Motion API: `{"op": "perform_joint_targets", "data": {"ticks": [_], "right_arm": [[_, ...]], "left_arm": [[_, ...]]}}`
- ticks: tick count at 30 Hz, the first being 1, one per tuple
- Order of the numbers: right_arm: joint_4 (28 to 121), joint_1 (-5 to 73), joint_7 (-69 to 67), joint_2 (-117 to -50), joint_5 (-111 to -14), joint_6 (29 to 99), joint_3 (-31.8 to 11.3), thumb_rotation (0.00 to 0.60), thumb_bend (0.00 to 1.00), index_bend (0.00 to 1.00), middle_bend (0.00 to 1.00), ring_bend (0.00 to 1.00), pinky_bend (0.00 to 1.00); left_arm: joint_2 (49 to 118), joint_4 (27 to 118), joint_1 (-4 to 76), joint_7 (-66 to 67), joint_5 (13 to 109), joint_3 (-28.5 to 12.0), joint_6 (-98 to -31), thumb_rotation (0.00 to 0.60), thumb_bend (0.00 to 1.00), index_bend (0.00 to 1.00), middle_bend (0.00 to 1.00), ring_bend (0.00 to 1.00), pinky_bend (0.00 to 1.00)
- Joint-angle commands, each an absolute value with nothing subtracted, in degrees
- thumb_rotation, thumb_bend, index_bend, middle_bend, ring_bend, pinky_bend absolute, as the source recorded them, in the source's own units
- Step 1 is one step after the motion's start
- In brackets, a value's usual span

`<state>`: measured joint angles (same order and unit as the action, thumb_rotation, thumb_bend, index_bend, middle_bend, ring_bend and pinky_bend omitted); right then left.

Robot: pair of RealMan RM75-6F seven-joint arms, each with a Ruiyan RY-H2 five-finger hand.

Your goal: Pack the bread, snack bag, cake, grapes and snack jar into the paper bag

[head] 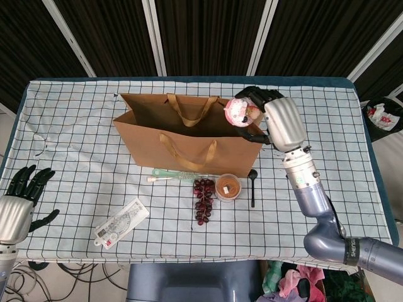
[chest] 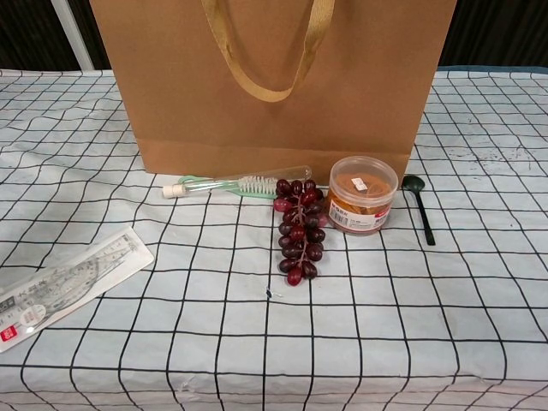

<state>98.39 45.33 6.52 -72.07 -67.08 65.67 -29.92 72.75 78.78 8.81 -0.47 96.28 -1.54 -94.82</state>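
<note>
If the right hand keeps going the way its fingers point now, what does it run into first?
Probably nothing solid: the right hand holding the cake points left over the open paper bag. The bag's handles come next, though depth is unclear.

Checked tabletop before a dark panelled wall

A white cloth (head: 82,113) with a black grid covers the tabletop (head: 189,80), whose dark blue edge shows along the far side. Behind it stand dark wall panels (head: 201,31) split by slanting pale strips (head: 153,34). A grey chair (head: 195,280) sits at the near edge, with cables (head: 25,277) on the floor at lower left and a bin (head: 383,118) at right.
</note>
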Motion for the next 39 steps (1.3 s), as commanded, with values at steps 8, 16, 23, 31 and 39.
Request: {"op": "perform_joint_targets", "data": {"ticks": [8,16,23,31,39], "right_arm": [[93.16,51.40,12.17,-76.89,-62.60,60.34,-27.75,0.600,0.22,0.27,0.30,0.38,0.38],[94.56,51.97,13.92,-75.25,-58.27,58.79,-27.23,0.600,0.13,0.15,0.10,0.21,0.30],[97.92,50.58,14.83,-72.52,-57.33,61.56,-27.50,0.600,0.13,0.13,0.10,0.21,0.30],[105.17,43.40,16.61,-66.07,-57.11,73.75,-29.72,0.600,0.13,0.13,0.10,0.22,0.30],[113.78,32.11,22.20,-52.92,-52.76,76.27,-24.02,0.600,0.13,0.13,0.13,0.25,0.28]], "left_arm": [[73.66,78.29,8.94,0.83,95.73,-1.64,-93.88,0.600,0.05,0.11,0.13,0.01,0.08],[73.63,79.06,8.63,1.65,95.56,-1.52,-93.74,0.600,0.05,0.11,0.13,0.01,0.08],[73.65,79.45,8.50,2.66,94.76,-1.92,-93.38,0.600,0.05,0.11,0.13,0.01,0.08],[73.79,79.13,8.21,1.85,94.29,-2.90,-94.70,0.600,0.05,0.11,0.13,0.01,0.08],[73.70,79.61,7.60,1.81,94.99,-2.72,-95.96,0.600,0.05,0.11,0.13,0.01,0.08]]}}
